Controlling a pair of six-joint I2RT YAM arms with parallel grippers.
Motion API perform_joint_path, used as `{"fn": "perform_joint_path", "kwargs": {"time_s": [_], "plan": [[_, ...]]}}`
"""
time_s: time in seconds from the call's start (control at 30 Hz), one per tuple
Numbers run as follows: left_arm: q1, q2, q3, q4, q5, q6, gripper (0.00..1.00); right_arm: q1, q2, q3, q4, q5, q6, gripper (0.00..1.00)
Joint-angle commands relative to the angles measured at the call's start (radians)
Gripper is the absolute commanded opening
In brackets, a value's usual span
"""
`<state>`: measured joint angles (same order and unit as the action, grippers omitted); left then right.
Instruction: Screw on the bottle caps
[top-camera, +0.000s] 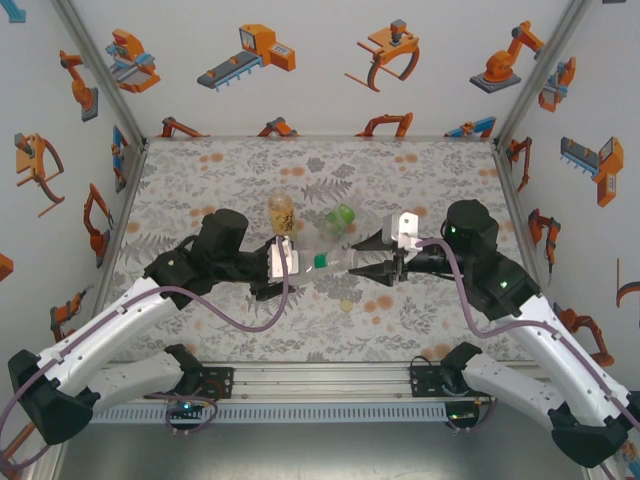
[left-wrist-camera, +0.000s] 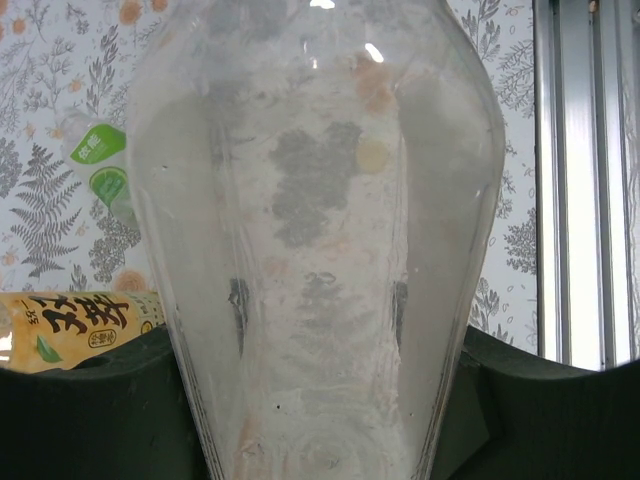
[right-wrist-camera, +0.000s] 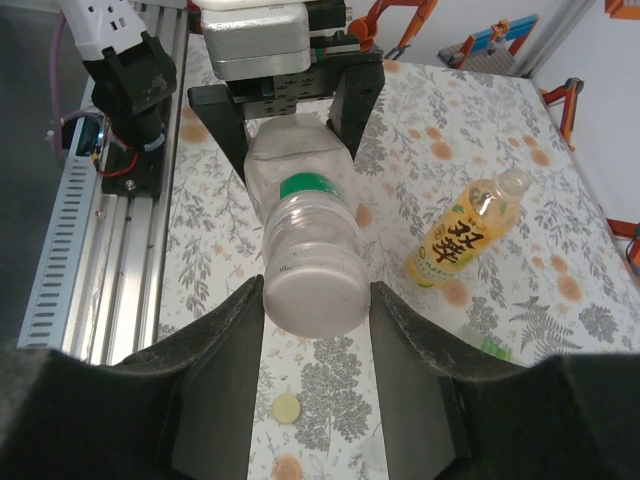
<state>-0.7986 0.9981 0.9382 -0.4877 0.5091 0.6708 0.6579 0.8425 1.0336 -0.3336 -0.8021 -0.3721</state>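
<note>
- The clear bottle (right-wrist-camera: 305, 235) was held tilted above the mat (right-wrist-camera: 450, 130), between both grippers.
- Its far part was clamped by the left gripper (right-wrist-camera: 290, 135); its whitish round end, perhaps a cap, was pinched by the half-open right gripper (right-wrist-camera: 318, 300).
- Tightening was judged in hand; a wrist turn would be needed next.
- The yellowish cap (right-wrist-camera: 287, 407) was seen lying on the mat below.

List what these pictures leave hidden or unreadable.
1. Right wrist view: the clear bottle faces the camera end-on, so whether its whitish round end is cap or base stays unclear; the right gripper covers its sides.
2. Left wrist view: the green bottle is partly behind the clear bottle; the amber bottle is cut by the left edge.
3. Top view: the yellowish cap is too small for detail.
</note>
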Motion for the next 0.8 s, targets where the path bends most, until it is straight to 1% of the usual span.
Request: {"fn": "perform_joint_path", "kwargs": {"time_s": [0.0,0.4,0.6,0.77], "plan": [[-0.008,-0.001,0.010,-0.018,0.031,0.031,0.00,0.011,0.013,0.048,-0.037,-0.043,-0.041,0.04],[-0.018,0.025,0.033,-0.070,0.050,0.044,0.00,0.028,0.062,0.101,-0.117,-0.070,-0.083,0.03],[-0.018,0.030,0.039,-0.075,0.070,0.040,0.00,0.042,0.098,0.143,-0.198,-0.078,-0.128,0.02],[-0.017,0.028,0.037,-0.075,0.069,0.041,0.00,0.052,0.112,0.157,-0.220,-0.070,-0.143,0.02]]}}
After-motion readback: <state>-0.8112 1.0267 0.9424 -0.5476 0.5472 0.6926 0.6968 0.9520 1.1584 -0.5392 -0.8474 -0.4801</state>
